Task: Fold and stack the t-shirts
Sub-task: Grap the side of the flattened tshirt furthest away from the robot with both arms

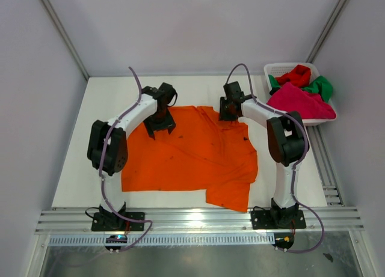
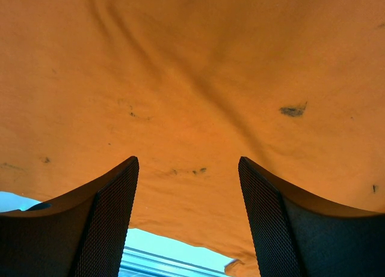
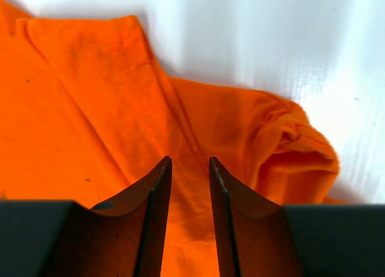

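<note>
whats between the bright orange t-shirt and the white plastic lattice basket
Between the orange t-shirt and the basket, the top view shows bare white tabletop, with the right arm's white forearm reaching across.

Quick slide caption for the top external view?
Left gripper and right gripper over the orange t-shirt; basket holds more shirts.

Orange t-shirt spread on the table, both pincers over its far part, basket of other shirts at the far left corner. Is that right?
One slip: the basket stands at the far right corner, not the left, as the top external view shows. The rest holds: orange t-shirt spread on the table, left pincer and right pincer over its far part.
</note>
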You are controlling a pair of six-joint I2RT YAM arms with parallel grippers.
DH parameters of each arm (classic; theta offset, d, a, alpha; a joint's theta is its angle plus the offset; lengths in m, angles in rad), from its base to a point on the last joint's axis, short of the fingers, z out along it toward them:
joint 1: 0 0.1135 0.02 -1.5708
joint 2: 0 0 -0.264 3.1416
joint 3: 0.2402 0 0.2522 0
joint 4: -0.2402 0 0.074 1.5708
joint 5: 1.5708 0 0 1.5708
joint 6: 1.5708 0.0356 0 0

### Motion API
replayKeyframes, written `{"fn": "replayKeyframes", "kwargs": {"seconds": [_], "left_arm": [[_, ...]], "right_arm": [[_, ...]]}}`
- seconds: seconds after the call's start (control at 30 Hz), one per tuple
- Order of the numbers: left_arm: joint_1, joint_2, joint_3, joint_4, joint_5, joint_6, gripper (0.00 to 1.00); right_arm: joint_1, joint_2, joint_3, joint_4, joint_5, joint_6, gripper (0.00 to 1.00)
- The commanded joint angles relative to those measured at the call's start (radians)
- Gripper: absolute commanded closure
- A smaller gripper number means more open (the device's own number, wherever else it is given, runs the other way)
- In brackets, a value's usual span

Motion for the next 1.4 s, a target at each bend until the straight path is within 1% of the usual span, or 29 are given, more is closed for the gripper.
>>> {"fn": "replayKeyframes", "kwargs": {"seconds": [0.0, 0.43, 0.5, 0.97, 1.03, 1.07, 1.1, 1.17, 1.23, 1.37], "left_arm": [[-0.001, -0.007, 0.02, 0.014, -0.002, -0.015, 0.3], [-0.001, 0.011, 0.048, 0.012, 0.001, -0.018, 0.3], [-0.001, 0.017, 0.048, 0.015, 0.006, -0.022, 0.3], [-0.005, 0.034, 0.062, 0.023, 0.009, -0.026, 0.31], [-0.005, 0.036, 0.062, 0.029, 0.014, -0.025, 0.33], [-0.005, 0.037, 0.063, 0.031, 0.017, -0.022, 0.37], [-0.007, 0.037, 0.063, 0.034, 0.018, -0.019, 0.41], [-0.007, 0.037, 0.063, 0.041, 0.021, -0.014, 0.49], [-0.007, 0.039, 0.066, 0.04, 0.021, -0.014, 0.49], [-0.007, 0.045, 0.073, 0.028, 0.014, -0.015, 0.45]], "right_arm": [[-0.015, -0.055, -0.005, -0.014, 0.049, -0.005, 0.64], [-0.019, -0.065, -0.027, -0.016, 0.012, 0.003, 0.64], [-0.02, -0.067, -0.027, -0.017, -0.031, 0.005, 0.64], [-0.02, -0.078, -0.036, -0.026, -0.062, 0.009, 0.64], [-0.02, -0.079, -0.038, -0.025, -0.067, 0.006, 0.67], [-0.02, -0.079, -0.039, -0.022, -0.07, 0.002, 0.69], [-0.02, -0.081, -0.041, -0.02, -0.071, 0.0, 0.79], [-0.02, -0.078, -0.041, -0.019, -0.08, -0.003, 0.88], [-0.02, -0.076, -0.041, -0.017, -0.096, -0.011, 0.93], [-0.019, -0.079, -0.044, -0.013, -0.102, -0.015, 0.96]]}}
